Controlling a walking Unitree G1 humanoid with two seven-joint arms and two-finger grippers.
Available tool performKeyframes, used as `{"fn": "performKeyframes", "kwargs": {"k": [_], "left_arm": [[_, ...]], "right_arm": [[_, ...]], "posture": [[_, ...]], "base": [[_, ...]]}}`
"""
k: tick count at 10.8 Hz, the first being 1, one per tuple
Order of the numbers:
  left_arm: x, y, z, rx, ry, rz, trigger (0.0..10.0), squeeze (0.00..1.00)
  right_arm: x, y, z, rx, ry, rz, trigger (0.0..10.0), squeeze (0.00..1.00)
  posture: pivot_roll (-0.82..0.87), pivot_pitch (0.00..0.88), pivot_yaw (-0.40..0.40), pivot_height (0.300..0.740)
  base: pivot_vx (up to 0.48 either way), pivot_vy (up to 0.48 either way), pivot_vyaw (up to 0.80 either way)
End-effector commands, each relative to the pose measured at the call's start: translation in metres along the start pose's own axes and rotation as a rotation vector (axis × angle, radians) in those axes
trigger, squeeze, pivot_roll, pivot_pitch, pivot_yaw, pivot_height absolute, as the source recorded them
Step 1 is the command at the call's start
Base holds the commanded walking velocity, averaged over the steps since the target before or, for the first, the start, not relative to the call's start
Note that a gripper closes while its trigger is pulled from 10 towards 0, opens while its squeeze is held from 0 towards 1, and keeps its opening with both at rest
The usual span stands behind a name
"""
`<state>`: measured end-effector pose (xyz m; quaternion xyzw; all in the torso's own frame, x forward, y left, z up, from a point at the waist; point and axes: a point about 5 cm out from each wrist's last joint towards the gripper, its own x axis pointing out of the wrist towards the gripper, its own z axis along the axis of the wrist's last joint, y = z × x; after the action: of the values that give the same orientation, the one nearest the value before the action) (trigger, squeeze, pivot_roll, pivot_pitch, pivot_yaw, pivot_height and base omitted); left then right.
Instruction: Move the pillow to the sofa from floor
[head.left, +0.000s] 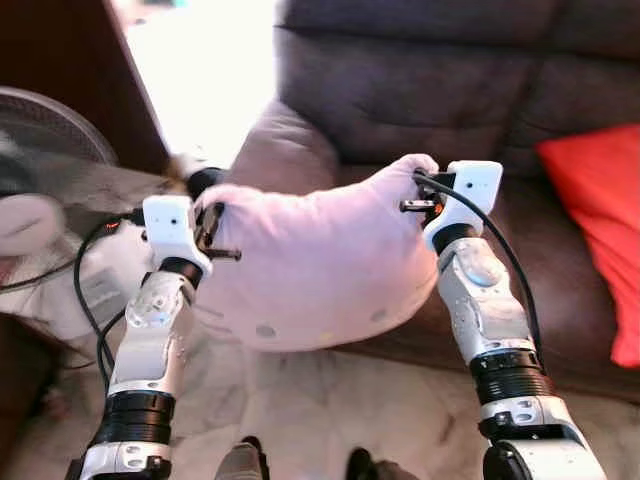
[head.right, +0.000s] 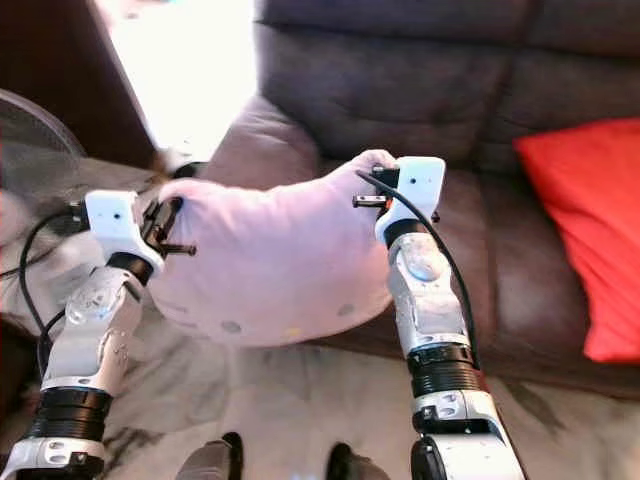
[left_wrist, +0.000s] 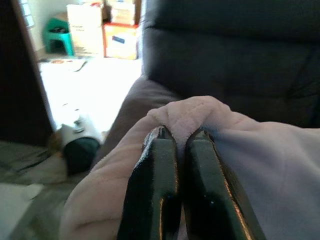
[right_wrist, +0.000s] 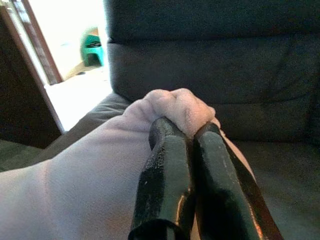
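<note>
A dark grey sofa (head.left: 420, 90) is spreading across the far side of the scene, its padded arm rounding off at the left end and its seat running along to the right. A pale pink pillow (head.left: 310, 260) is hanging in the air in front of the sofa's left end, just off the seat's front edge and beside the arm, sagging in the middle between its two pinched corners and clear of the marbled floor (head.left: 320, 410) below. A red cushion (head.left: 600, 220) is lying at the right end of the seat, well apart from the pillow. A white fan (head.left: 40, 180) is standing on the floor at the robot's left, near the sofa's arm. The left gripper (left_wrist: 181, 137) is clenching the pillow's left corner, its two black fingers pressing together on a bunched fold of fabric. The right gripper (right_wrist: 184, 129) is doing the same at the pillow's right corner, its fingers squeezing a puckered knot of cloth above the seat's front edge.
</note>
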<state>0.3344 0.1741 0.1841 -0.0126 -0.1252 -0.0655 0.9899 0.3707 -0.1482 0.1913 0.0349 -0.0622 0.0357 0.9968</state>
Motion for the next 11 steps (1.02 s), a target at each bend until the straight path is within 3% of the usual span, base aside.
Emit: {"fn": "performKeyframes", "kwargs": {"k": [1,5,7,11], "left_arm": [[0.002,-0.003,0.014,0.020,-0.074,-0.022,10.0,0.00],[0.002,0.001,0.019,0.013,-0.095,-0.001,10.0,0.00],[0.006,0.003,0.034,0.002,-0.162,0.017,10.0,0.00],[0.003,0.014,0.029,-0.042,-0.145,0.059,10.0,0.00]], "right_arm": [[0.003,0.007,0.018,-0.003,-0.088,0.024,10.0,0.00],[0.005,0.009,0.023,-0.005,-0.119,0.038,10.0,0.00],[0.007,0.016,0.042,0.016,-0.201,0.081,10.0,0.00],[0.006,0.022,0.038,0.000,-0.189,0.123,10.0,0.00]], "posture": [[0.18,0.145,-0.012,0.740],[0.18,0.141,-0.013,0.740],[0.18,0.138,-0.011,0.740],[0.18,0.136,-0.014,0.740]], "base": [[0.000,-0.247,0.00],[0.000,-0.123,0.00],[0.000,0.000,0.00],[0.000,0.000,0.00]]}}
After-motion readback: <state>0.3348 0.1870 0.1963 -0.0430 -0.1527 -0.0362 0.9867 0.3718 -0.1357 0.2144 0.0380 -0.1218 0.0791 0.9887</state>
